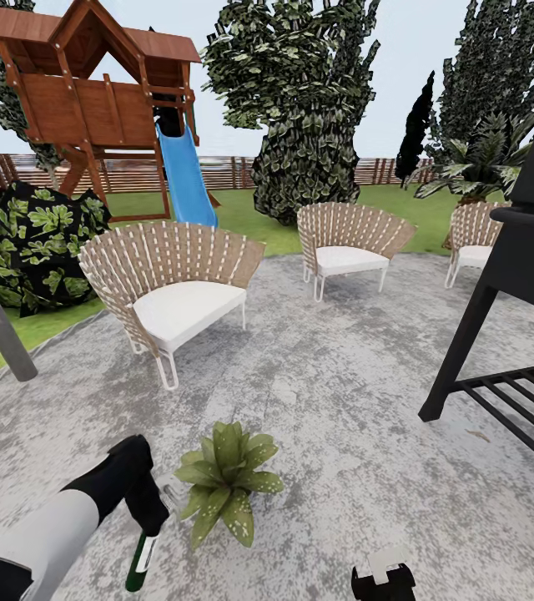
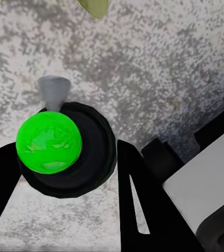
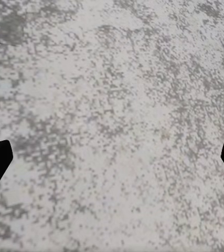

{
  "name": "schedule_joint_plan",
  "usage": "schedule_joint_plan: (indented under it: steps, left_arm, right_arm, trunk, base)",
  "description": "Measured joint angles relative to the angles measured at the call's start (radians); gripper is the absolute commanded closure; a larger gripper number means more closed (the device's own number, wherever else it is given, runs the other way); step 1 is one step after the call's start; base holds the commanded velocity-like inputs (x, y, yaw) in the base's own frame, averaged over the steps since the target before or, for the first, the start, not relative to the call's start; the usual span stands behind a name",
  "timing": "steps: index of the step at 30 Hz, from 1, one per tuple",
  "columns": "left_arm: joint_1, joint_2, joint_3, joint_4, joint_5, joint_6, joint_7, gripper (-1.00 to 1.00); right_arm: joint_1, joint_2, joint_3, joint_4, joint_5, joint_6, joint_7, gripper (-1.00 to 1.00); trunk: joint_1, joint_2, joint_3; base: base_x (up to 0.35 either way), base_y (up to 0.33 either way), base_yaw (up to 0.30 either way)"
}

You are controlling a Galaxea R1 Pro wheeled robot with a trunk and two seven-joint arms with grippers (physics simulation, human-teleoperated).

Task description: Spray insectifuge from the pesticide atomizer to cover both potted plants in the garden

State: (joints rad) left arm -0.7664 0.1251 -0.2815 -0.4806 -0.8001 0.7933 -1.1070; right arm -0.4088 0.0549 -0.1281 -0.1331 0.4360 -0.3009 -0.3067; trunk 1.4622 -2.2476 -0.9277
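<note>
Left gripper, lower left of head view, clamps pesticide atomizer just beside potted plant. Right gripper spread wide, empty. Spraying step likely; next: aim nozzle at leaves.

No readable text, labels or numbers anywhere.

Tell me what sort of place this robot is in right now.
Most likely a backyard garden patio. A wooden playhouse with a blue slide stands on the lawn, wicker chairs sit on round grey paving, and a slatted fence and trees close it in.
</note>
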Motion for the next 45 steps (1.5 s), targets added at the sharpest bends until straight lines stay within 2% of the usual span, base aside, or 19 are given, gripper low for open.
schedule_joint_plan:
  steps: [6,8,10,13,15,16,17,19,21,23,28,36,45]
  left_arm:
    - [0.0,0.017,0.003,0.011,0.001,-0.029,-0.003,1.0]
    - [-0.012,0.012,0.007,0.003,0.002,-0.039,-0.035,1.0]
    - [-0.041,0.003,0.004,-0.001,-0.001,-0.041,-0.079,1.0]
    - [-0.113,0.002,0.0,0.002,-0.002,-0.04,-0.103,1.0]
    - [-0.139,0.003,-0.009,0.005,-0.001,-0.039,-0.119,1.0]
    - [-0.147,0.002,-0.021,0.005,-0.001,-0.039,-0.123,1.0]
    - [-0.161,0.001,-0.064,0.006,0.001,-0.039,-0.137,1.0]
    - [-0.169,-0.001,-0.115,0.002,0.0,-0.038,-0.182,1.0]
    - [-0.171,-0.001,-0.146,0.0,-0.005,-0.039,-0.226,1.0]
    - [-0.171,-0.002,-0.166,-0.001,-0.033,-0.04,-0.247,1.0]
    - [-0.171,-0.002,-0.17,-0.002,-0.054,-0.038,-0.256,1.0]
    - [-0.172,-0.012,-0.171,-0.002,-0.055,-0.038,-0.258,1.0]
    - [-0.171,-0.013,-0.174,0.002,-0.054,-0.04,-0.26,1.0]
  right_arm:
    - [0.0,0.001,0.0,0.0,0.0,0.0,0.0,-1.0]
    - [0.0,0.001,0.0,0.0,0.0,0.0,0.0,-1.0]
    - [0.0,0.001,0.0,0.0,0.0,0.0,0.0,-1.0]
    - [0.0,0.001,0.0,0.0,0.0,0.0,0.0,-1.0]
    - [0.0,0.001,0.0,0.0,0.0,0.0,0.0,-1.0]
    - [0.0,0.001,0.0,0.0,0.0,0.0,0.0,-1.0]
    - [0.0,0.001,0.001,0.0,0.0,0.0,0.0,-1.0]
    - [0.0,0.001,0.0,0.0,0.0,0.0,0.0,-1.0]
    - [0.0,0.001,0.001,0.0,0.0,0.0,0.0,-1.0]
    - [0.0,0.001,0.001,0.0,0.001,0.0,0.0,-1.0]
    - [0.0,0.001,0.001,0.0,0.001,0.0,0.0,-1.0]
    - [0.0,0.001,0.001,0.0,0.0,0.0,0.0,-1.0]
    - [0.0,0.001,0.001,0.0,0.001,0.0,0.0,-1.0]
  trunk:
    - [0.0,0.0,0.0]
    - [0.0,0.0,0.0]
    - [0.0,0.0,0.0]
    - [0.0,0.0,0.0]
    - [0.0,0.0,0.0]
    - [0.0,0.0,0.0]
    - [0.0,0.0,0.0]
    - [0.0,0.0,0.0]
    - [0.0,0.0,0.0]
    - [0.0,0.0,0.0]
    - [-0.001,0.0,0.0]
    - [0.0,0.0,0.001]
    - [0.0,0.0,0.007]
  base:
    - [0.0,0.0,0.0]
    - [0.0,0.0,0.0]
    - [0.0,0.0,0.0]
    - [0.0,0.0,0.0]
    - [0.0,0.0,0.0]
    - [0.0,0.0,0.0]
    - [0.0,0.0,0.0]
    - [0.0,0.0,0.0]
    - [0.004,0.0,0.0]
    - [0.141,0.0,0.0]
    - [0.288,0.0,0.0]
    - [0.283,0.0,-0.075]
    - [0.027,0.0,-0.161]
